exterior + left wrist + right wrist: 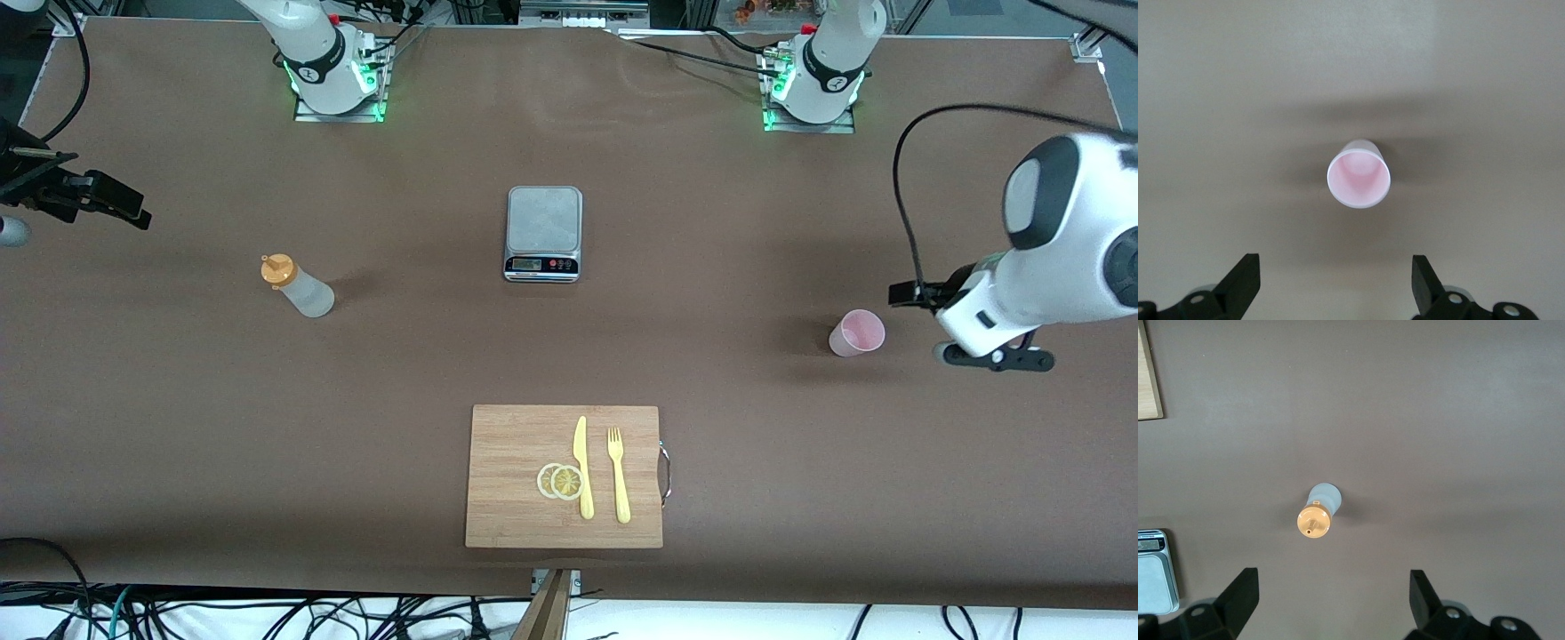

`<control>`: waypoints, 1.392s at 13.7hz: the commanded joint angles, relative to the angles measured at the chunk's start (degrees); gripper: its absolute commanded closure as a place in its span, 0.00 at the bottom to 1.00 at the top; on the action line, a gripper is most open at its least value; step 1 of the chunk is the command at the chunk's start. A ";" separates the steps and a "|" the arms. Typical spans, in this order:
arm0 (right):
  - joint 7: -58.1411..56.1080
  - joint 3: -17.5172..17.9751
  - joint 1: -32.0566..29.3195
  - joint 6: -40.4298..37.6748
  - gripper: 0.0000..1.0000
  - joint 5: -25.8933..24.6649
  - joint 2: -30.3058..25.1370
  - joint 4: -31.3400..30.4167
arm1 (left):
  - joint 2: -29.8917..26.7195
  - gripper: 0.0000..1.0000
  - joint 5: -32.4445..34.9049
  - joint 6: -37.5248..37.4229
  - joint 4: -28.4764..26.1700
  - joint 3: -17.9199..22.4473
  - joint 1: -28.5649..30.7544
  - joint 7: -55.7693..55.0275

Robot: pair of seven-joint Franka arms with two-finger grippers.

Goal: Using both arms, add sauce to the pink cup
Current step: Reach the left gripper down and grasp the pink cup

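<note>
The sauce bottle (298,286), whitish with an orange cap, stands upright on the brown table toward the right arm's end. In the right wrist view it (1317,513) shows from above. My right gripper (1333,583) is open and empty, up in the air short of the bottle; in the front view it (98,203) is at the table's edge. The pink cup (857,333) stands upright and empty toward the left arm's end; it also shows in the left wrist view (1359,173). My left gripper (1335,267) is open and empty, hovering beside the cup (997,357).
A grey kitchen scale (543,233) sits mid-table, nearer the arms' bases. A wooden cutting board (507,444) nearer the front camera carries a yellow knife (582,467), a yellow fork (618,476) and lemon slices (560,481). The scale's corner (1155,577) shows in the right wrist view.
</note>
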 commanded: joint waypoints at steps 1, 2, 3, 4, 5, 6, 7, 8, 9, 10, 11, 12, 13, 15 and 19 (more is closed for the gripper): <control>-0.71 0.21 -0.37 -0.40 0.00 0.00 -0.36 -0.12 | 1.11 0.00 1.20 7.72 -4.68 1.74 0.33 1.37; -0.62 0.30 -0.37 -0.40 0.00 0.09 -0.36 -0.12 | 1.81 0.00 1.20 9.58 -5.82 2.53 0.42 1.89; -0.71 0.30 -0.37 -0.40 0.00 0.09 -0.36 -0.12 | 2.43 0.00 1.20 11.86 -6.88 3.23 0.34 2.42; -0.71 0.30 -0.37 -0.40 0.00 0.09 -0.36 -0.12 | 3.22 0.00 1.20 14.14 -7.76 3.85 0.42 2.51; -0.71 0.30 -0.37 -0.40 0.00 0.09 -0.36 -0.12 | 3.92 0.00 1.20 15.99 -8.55 4.38 0.42 2.95; -0.71 0.30 -0.37 -0.40 0.00 0.09 -0.36 -0.12 | 4.28 0.00 1.20 18.01 -9.87 4.56 0.42 3.30; -0.71 0.30 -0.37 -0.40 0.00 0.09 -0.36 -0.12 | 4.37 0.01 1.20 19.69 -11.18 4.73 0.51 3.39; -0.71 0.30 -0.37 -0.40 0.00 0.09 -0.36 -0.12 | 4.46 0.01 1.12 21.09 -12.42 4.74 0.51 3.39; -0.71 0.30 -0.37 -0.40 0.00 0.09 -0.36 -0.12 | 4.89 0.01 1.03 22.33 -13.39 4.74 0.51 3.39; -0.71 0.30 -0.37 -0.40 0.00 0.09 -0.36 -0.12 | 4.98 0.01 1.03 23.82 -14.26 4.74 0.51 3.30; -0.62 0.30 -0.37 -0.40 0.00 0.09 -0.36 -0.12 | 4.99 0.01 1.03 24.62 -15.14 4.74 0.51 3.30; -0.62 0.30 -0.37 -0.40 0.00 0.00 -0.36 -0.12 | 5.07 0.02 1.03 25.15 -15.33 4.74 0.51 3.30; -0.71 0.30 -0.37 -0.40 0.00 0.09 -0.36 -0.12 | 5.16 0.04 1.03 25.76 -15.59 4.74 0.51 3.30; -0.71 0.30 -0.37 -0.40 0.00 0.09 -0.36 -0.12 | 5.51 0.18 1.03 26.38 -16.12 4.74 0.51 3.30; -0.71 0.30 -0.37 -0.58 0.00 0.09 -0.36 -0.12 | 6.04 0.85 0.42 26.38 -16.03 4.74 0.42 3.22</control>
